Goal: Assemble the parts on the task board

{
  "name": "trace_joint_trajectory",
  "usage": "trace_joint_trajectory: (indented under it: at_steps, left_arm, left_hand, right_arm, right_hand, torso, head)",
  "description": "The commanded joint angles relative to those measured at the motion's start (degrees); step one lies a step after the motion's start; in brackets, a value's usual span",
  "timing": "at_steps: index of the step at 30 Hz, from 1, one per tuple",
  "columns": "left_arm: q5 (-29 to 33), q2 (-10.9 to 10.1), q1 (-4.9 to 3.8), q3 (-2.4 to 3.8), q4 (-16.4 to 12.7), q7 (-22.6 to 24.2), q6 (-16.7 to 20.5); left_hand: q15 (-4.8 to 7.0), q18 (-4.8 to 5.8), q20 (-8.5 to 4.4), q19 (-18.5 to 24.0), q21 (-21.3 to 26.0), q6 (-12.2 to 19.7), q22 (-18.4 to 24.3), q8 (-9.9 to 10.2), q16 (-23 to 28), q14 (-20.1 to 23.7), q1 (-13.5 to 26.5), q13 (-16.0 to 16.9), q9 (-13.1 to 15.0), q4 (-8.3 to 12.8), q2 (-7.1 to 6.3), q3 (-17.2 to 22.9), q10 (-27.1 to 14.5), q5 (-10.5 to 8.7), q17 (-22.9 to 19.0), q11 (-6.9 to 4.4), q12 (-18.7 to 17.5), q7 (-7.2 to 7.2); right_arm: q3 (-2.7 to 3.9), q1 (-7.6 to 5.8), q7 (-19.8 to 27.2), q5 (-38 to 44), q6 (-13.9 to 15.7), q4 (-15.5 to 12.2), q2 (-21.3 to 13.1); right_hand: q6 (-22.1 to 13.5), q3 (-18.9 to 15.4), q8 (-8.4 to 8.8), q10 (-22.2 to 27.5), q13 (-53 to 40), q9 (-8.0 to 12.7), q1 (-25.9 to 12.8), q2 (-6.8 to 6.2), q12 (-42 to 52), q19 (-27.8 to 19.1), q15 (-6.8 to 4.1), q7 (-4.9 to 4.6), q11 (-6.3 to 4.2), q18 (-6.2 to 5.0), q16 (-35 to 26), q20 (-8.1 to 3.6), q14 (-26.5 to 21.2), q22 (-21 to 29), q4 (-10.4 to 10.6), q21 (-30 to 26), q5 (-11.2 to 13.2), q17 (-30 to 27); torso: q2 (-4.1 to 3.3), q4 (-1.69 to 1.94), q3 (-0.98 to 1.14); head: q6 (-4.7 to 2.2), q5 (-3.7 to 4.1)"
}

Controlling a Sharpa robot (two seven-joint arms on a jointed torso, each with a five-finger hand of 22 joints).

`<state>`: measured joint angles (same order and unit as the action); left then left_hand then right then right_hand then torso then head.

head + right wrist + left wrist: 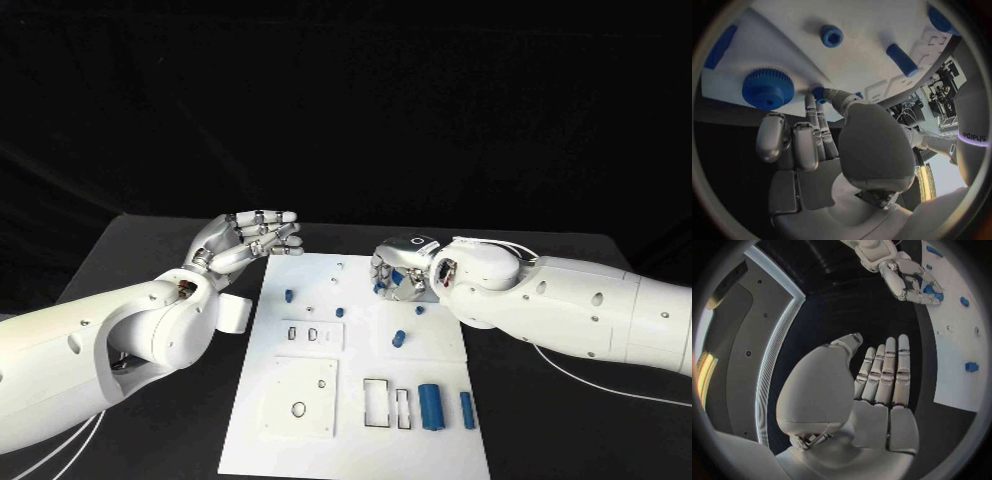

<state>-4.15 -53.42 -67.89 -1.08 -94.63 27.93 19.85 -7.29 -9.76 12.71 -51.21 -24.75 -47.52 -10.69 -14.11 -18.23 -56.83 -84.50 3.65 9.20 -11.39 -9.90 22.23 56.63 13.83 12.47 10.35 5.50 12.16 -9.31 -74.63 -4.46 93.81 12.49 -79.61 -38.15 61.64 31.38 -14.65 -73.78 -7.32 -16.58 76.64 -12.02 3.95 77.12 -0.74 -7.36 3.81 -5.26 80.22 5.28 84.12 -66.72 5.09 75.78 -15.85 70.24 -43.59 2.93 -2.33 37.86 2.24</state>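
Left hand hovers empty, fingers slightly bent and close together, beside the board. Right hand pinches a blue part over it.

Task board looks like matt white plastic, smooth, with thin dark-outlined cutouts; blue parts look smooth matt plastic, e.g. the plain cylinder, while the blue gear has a finely ridged rim. Both arms have glossy white plastic shells; left robot hand and right robot hand look like satin silver metal and pale plastic with pale, smooth, rubbery-looking finger pads. Bench is covered in dull black matt material, possibly cloth, hard to tell.
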Motion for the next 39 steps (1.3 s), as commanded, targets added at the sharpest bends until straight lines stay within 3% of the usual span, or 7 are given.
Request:
trace_joint_trajectory:
  at_steps: [1,9,17,23,33,39]
  left_arm:
    - [0.3,0.1,-0.09,0.06,0.0,-0.2,-1.1]
    - [0.3,0.1,-0.09,0.06,0.3,-0.5,-1.1]
    - [0.3,0.2,-0.09,0.05,0.4,-0.7,-1.2]
    - [0.3,0.3,-0.09,0.05,0.4,-0.7,-1.3]
    - [0.3,0.4,-0.09,0.05,0.2,-0.8,-1.5]
    - [0.3,0.5,-0.12,0.06,0.1,-0.9,-1.6]
  left_hand:
    - [-0.16,-0.56,0.13,0.1,-0.2,-0.1,0.0,0.3,0.2,-0.3,0.6,0.0,-0.1,-0.2,0.10,0.1,0.2,-0.27,0.1,0.21,-0.2,1.58]
    - [-0.18,-0.56,0.13,0.1,-0.2,0.0,0.0,0.3,0.2,-0.2,0.6,0.0,-0.1,-0.2,0.13,0.1,0.1,-0.26,0.1,0.23,-0.3,1.61]
    - [-0.20,-0.56,0.14,0.1,-0.2,0.0,0.0,0.4,0.3,-0.2,0.5,0.0,-0.1,-0.1,0.19,0.2,0.1,-0.24,0.1,0.27,-0.4,1.65]
    - [-0.20,-0.56,0.14,0.1,-0.2,0.0,0.0,0.4,0.3,-0.2,0.5,0.0,-0.1,-0.1,0.19,0.2,0.1,-0.24,0.1,0.27,-0.4,1.65]
    - [-0.22,-0.55,0.15,0.2,-0.2,0.1,0.0,0.4,0.3,-0.1,0.5,0.0,-0.1,0.0,0.21,0.3,0.0,-0.24,0.2,0.29,-0.5,1.67]
    - [-0.22,-0.55,0.15,0.2,-0.2,0.1,0.0,0.4,0.3,-0.1,0.5,0.0,-0.1,0.0,0.21,0.3,0.0,-0.24,0.2,0.29,-0.5,1.67]
  right_arm:
    - [-0.01,0.04,-2.0,0.9,3.3,-0.2,0.0]
    - [0.01,0.05,-3.3,1.8,8.0,-1.0,-0.2]
    - [0.21,-0.21,-4.8,2.5,12.5,-1.7,0.7]
    - [0.27,-0.33,-5.6,2.6,13.5,0.2,2.9]
    - [0.33,-0.35,-6.0,2.7,14.4,3.7,6.5]
    - [0.34,-0.27,-5.7,2.6,13.9,5.1,8.2]
  right_hand:
    - [0.8,1.7,-1.23,-1.7,-0.9,-1.5,2.3,1.58,0.6,0.6,-0.52,0.32,-0.81,0.58,0.5,-0.31,2.6,-0.9,-1.2,0.7,-0.4,0.3]
    - [0.4,3.5,-2.55,-2.5,-1.7,-3.8,2.6,1.27,0.5,0.5,-0.68,0.34,-0.99,0.65,0.7,-0.55,2.5,-1.8,-2.9,1.3,-0.4,0.0]
    - [0.2,3.9,-2.82,-2.5,-1.8,-4.5,2.3,0.86,0.3,0.5,-0.65,0.31,-0.96,0.66,0.6,-0.54,2.4,-2.0,-3.3,1.4,-0.4,-0.3]
    - [0.1,4.0,-2.90,-2.4,-1.9,-4.8,2.0,0.65,0.2,0.3,-0.63,0.28,-0.92,0.63,0.4,-0.53,2.3,-1.9,-3.4,1.4,-0.4,-0.7]
    - [-0.1,4.1,-2.92,-2.4,-2.0,-5.0,1.8,0.54,0.1,0.2,-0.60,0.26,-0.89,0.62,0.3,-0.50,2.3,-1.9,-3.4,1.4,-0.3,-0.9]
    - [-0.2,4.2,-2.94,-2.3,-2.0,-5.2,1.7,0.39,0.1,0.1,-0.59,0.26,-0.89,0.59,0.3,-0.49,2.2,-1.8,-3.5,1.3,-0.3,-1.1]
  torso:
    - [-0.16,0.20,-0.08]
    - [-0.17,0.26,-0.19]
    - [-0.39,0.47,-0.28]
    - [-0.64,0.75,-0.31]
    - [-0.83,0.80,-0.35]
    - [-1.09,1.21,-0.50]
  head:
    - [-0.03,0.13]
    - [-0.38,0.19]
    - [-1.15,0.21]
    - [-1.36,0.26]
    - [-1.29,0.09]
    - [-1.33,0.16]
